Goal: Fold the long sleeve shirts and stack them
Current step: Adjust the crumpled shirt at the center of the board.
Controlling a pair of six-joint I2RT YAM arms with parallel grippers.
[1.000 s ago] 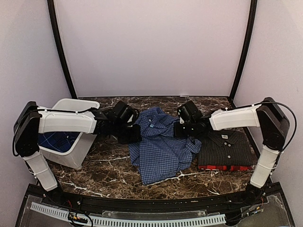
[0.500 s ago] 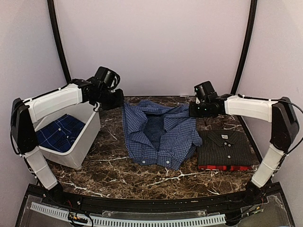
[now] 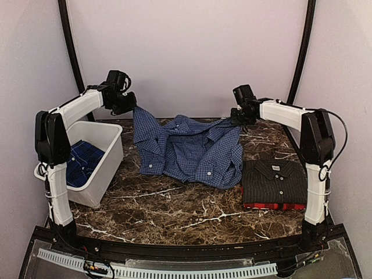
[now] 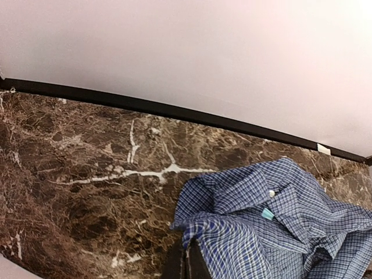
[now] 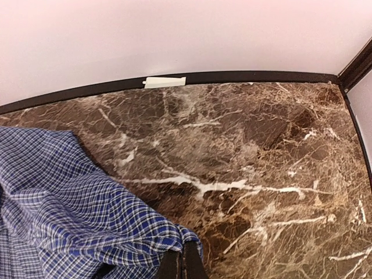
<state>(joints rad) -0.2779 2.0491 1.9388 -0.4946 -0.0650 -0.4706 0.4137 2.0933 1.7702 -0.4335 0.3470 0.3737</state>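
Note:
A blue-and-white check shirt (image 3: pixel 192 148) hangs stretched between both grippers above the back of the marble table (image 3: pixel 174 203), its lower part resting on the table. My left gripper (image 3: pixel 132 107) is shut on its left edge (image 4: pixel 215 232), held high near the back wall. At the other side, my right gripper (image 3: pixel 235 118) is shut on the right edge (image 5: pixel 145 229). The black pinstriped shirt (image 3: pixel 276 181) lies folded at the right on top of a red-and-black plaid shirt (image 3: pixel 273 206), of which only the front edge shows.
A white plastic bin (image 3: pixel 93 168) stands at the left with dark blue checked cloth (image 3: pixel 81 163) inside. The back wall (image 3: pixel 186 58) rises close behind both grippers. Black frame posts (image 3: pixel 72 58) flank the table's rear corners.
Both grippers have lifted the check shirt from the table's middle, moved back toward the wall and spread apart, so the shirt has opened out wide.

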